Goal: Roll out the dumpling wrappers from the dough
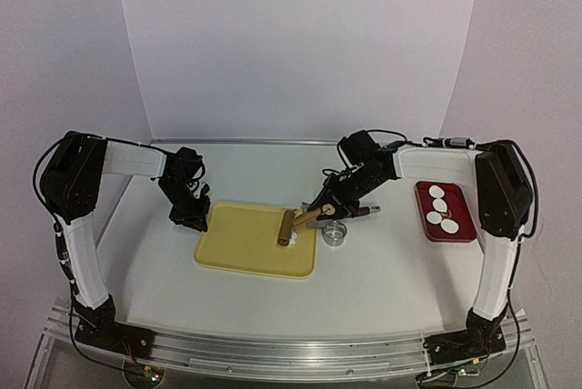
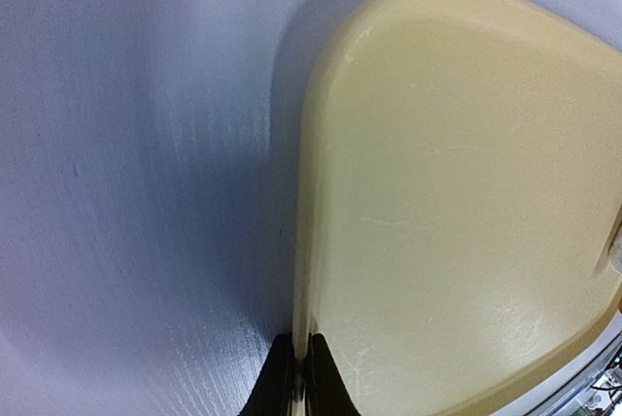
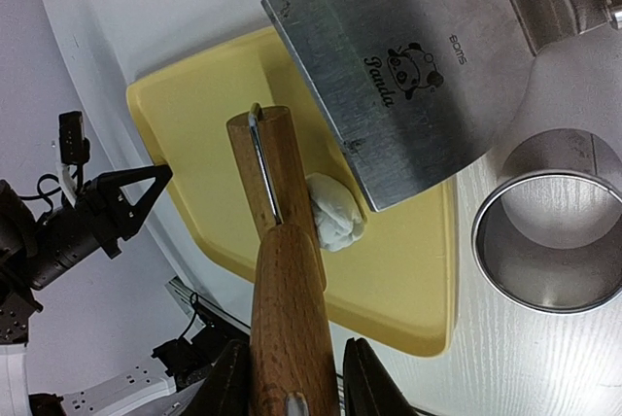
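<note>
Nearest, at the bottom edge of the right wrist view: right gripper (image 3: 296, 385), fingers closed on the wooden handle of the rolling pin (image 3: 284, 280), pinching it from both sides. Just beyond, toward the frame's centre, the pin's roller lying on the yellow tray (image 3: 185, 134), with a small unflattened dough lump (image 3: 333, 210) touching its right flank. Reaching in from the upper right, a steel scraper (image 3: 408, 56), its lower corner just beside the lump. Below it at the right edge, the metal ring cutter (image 3: 544, 285) standing on the table (image 3: 146, 8) beside the tray, nothing inside it.

Farther off, at the left of the same view: left gripper (image 3: 131, 192) meeting the tray's far rim. From the left wrist view, bottom centre: fingers (image 2: 328, 398) pressed almost together with the rim between them, apparently pinning the tray in place.

Farthest, at the right of the top view: red tray (image 1: 466, 200) carrying the dumpling wrappers (image 1: 440, 205), four white discs by the look of it, well apart from the yellow tray.

Judging progress: several wrappers finished and set aside, one lump waiting. Left to do, probably: flatten that lump under the pin, stamp it with the ring, carry the disc across to the red tray.
</note>
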`<state>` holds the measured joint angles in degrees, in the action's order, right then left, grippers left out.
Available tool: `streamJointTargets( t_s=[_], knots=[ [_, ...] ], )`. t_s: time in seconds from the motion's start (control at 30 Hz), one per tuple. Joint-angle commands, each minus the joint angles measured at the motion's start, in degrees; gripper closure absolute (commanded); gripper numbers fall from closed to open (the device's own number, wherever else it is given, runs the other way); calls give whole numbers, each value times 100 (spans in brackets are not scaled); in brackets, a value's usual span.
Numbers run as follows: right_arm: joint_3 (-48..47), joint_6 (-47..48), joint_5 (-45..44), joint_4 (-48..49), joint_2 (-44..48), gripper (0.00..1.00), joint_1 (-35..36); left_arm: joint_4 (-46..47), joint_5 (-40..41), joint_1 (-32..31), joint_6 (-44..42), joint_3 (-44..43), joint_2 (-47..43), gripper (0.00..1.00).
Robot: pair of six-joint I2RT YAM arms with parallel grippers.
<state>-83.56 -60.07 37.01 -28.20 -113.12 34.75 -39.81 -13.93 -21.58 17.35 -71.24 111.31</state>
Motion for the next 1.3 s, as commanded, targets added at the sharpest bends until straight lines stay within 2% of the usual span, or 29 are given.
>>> streamJointTargets(
  t_s=[0.0, 0.17, 0.87, 1.27],
  knots=[
    [506, 218, -1172, -1404, -217, 100, -117, -8, 661, 31, 151, -81, 295, 100],
    [753, 355, -1245, -1433, -185, 100, -205, 10, 653, 31, 181, -48, 272, 100],
    [389, 873, -1744, -1783, -1285, 100, -205, 17, 493, 31, 242, -161, 392, 100],
    [933, 1078, -2109, -1916, -911, 100, -445, 15, 540, 93, 220, -263, 497, 100]
  ],
)
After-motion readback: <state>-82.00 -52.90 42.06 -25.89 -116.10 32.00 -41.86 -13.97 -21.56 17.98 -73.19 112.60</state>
